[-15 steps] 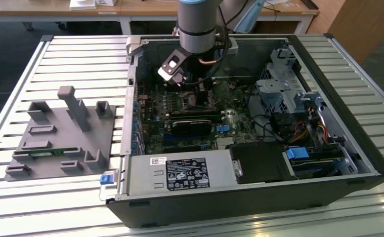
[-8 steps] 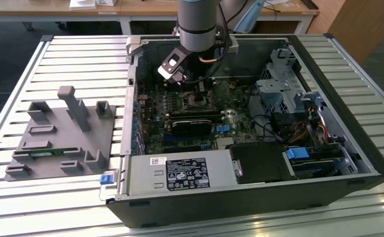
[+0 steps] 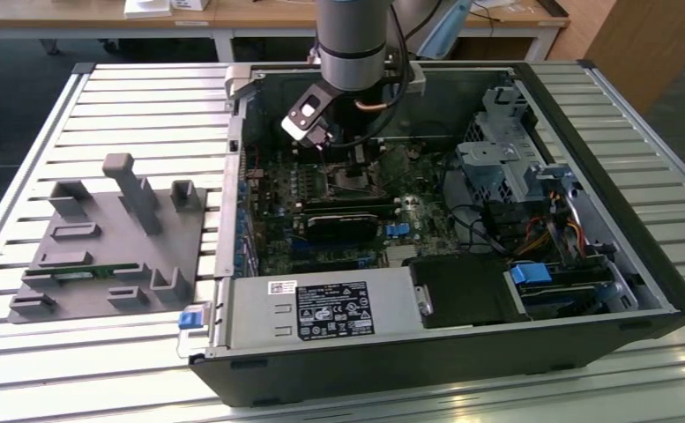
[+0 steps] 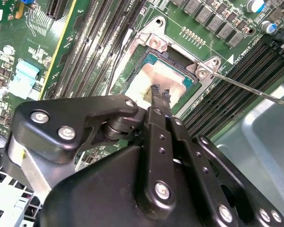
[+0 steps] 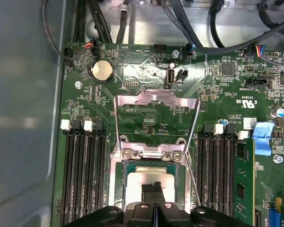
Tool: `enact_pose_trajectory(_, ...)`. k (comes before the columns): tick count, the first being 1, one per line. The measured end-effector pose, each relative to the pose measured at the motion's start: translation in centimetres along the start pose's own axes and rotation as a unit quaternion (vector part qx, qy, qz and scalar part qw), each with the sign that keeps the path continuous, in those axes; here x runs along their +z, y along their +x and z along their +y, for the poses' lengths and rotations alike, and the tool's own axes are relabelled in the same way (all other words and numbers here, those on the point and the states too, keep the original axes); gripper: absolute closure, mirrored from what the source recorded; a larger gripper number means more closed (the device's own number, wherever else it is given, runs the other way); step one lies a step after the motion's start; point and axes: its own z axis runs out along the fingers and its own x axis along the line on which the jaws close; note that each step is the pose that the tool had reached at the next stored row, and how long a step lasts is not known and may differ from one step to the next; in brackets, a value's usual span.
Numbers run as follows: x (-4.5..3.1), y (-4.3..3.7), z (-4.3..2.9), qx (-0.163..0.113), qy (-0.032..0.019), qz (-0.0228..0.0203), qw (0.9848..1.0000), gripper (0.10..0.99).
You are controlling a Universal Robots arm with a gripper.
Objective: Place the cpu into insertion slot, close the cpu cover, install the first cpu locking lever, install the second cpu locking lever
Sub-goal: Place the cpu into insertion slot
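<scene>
Directly beneath the single gripper [image 4: 159,92] lies one cpu [image 5: 143,174], seated flat in the one insertion slot [image 5: 117,183]. The gripper's two black fingers [image 5: 146,191] are pressed together with nothing between them. Their tips are down at the chip's silver top, though actual contact cannot be told. Just beyond the fingertips, the one cpu cover [image 5: 156,98] stands swung up from its hinge, and the green motherboard [image 5: 85,106] shows through its window. One thin locking lever [image 4: 248,87] runs sideways from the socket corner, away from the fingers. Long black memory slots [image 5: 83,175] flank the gripper in two banks, one on each side. Past the cover sits one coin battery [image 5: 102,71]. In the exterior view the arm [image 3: 352,40] reaches down into the open computer case [image 3: 436,352].
</scene>
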Motion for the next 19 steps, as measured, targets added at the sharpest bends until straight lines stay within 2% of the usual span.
enact_pose_trajectory(19,-0.51,0.00,0.04,0.000,0.0001,0.0001,1.0000,0.980)
